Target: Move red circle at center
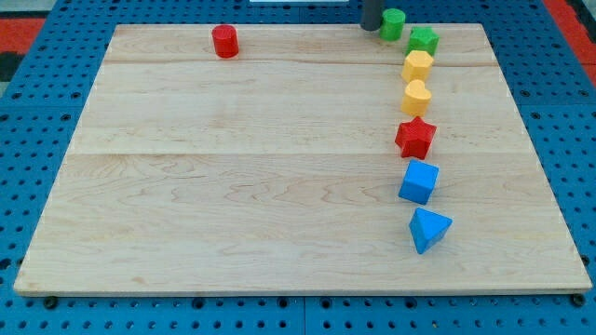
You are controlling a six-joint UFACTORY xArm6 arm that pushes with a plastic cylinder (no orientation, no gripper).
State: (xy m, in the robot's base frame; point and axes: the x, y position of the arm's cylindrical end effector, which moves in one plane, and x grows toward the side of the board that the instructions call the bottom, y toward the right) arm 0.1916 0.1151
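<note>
The red circle (224, 41), a short red cylinder, stands near the view's top edge of the wooden board (242, 186), left of the middle. My tip (372, 27) is a dark rod end at the view's top, right of centre, just left of the green circle (393, 23). It is far to the right of the red circle.
A column of blocks runs down the view's right side: green star-like block (423, 40), yellow hexagon (418, 65), yellow heart (415, 97), red star (415, 138), blue cube (418, 181), blue triangle (427, 229). A blue pegboard (37, 140) surrounds the board.
</note>
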